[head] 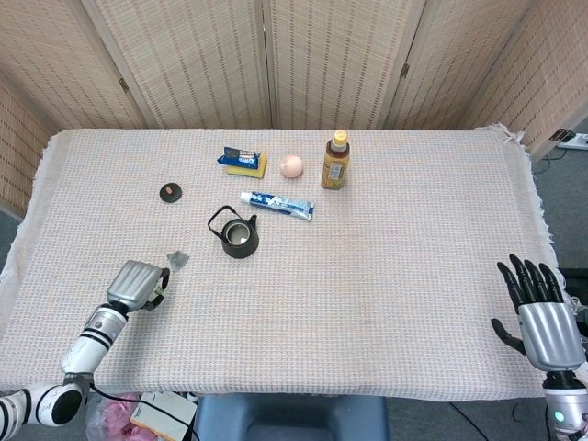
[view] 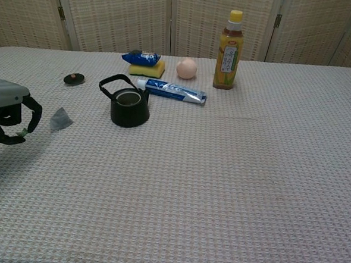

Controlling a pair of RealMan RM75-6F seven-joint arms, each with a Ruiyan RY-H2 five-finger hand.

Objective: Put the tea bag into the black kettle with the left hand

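A staged test space for a robot, not a lived-in room.

Woven folding screens (head: 276, 60) wall off a desk (head: 395, 276) under a pale waffle-weave cloth, with cables (head: 570, 140) on grey floor beside it and household oddments laid apart.

The tea bag (view: 60, 119), a small grey-translucent pouch, lies crumpled on the cloth just beyond the curled fingers (view: 30, 112) of the left hand (view: 8, 112), its green tag held between them. The black kettle (view: 129, 106) sits upright farther out past those fingers, lid off, round mouth open, its thin bail handle tilted back toward the left, well apart from the bag.
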